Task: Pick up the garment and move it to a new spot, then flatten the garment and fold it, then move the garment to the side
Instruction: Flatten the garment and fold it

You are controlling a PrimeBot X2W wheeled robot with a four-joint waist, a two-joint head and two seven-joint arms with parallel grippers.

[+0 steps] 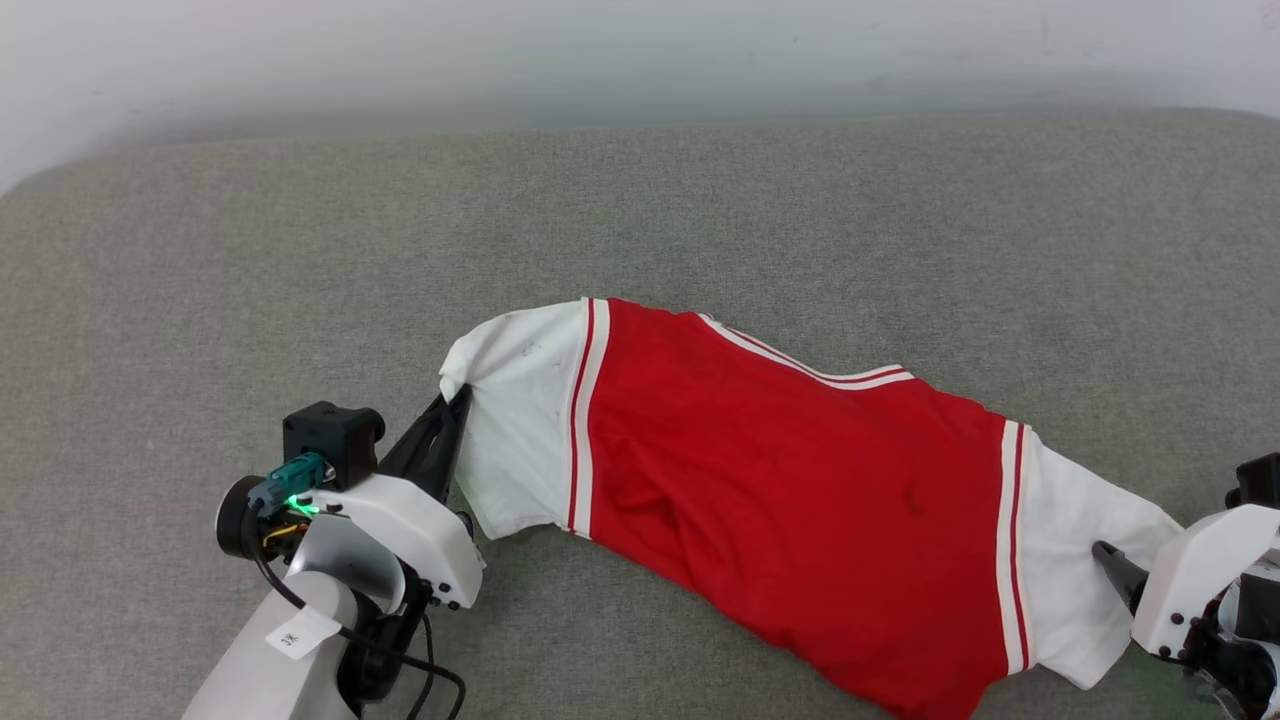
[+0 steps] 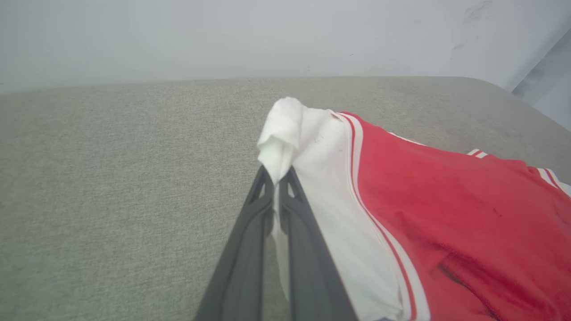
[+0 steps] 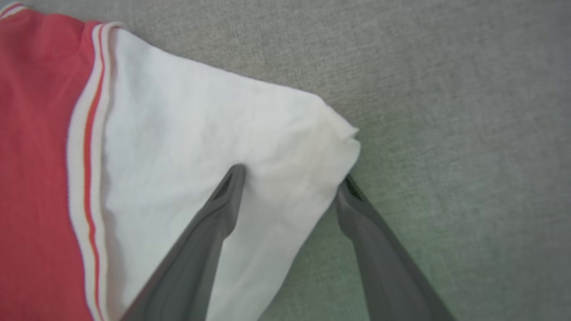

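- Head view: red, white-sleeved jersey shirt is lying across grey fabric worktop.
- Left wrist view: left hand is clamping one sleeve tip.
- Right wrist view: right hand is gaping astride the other.

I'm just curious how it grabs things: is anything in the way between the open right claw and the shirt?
Nothing visible does. The right gripper stands open, its jaws straddling the white sleeve end of the garment. The left gripper is shut on the other sleeve.
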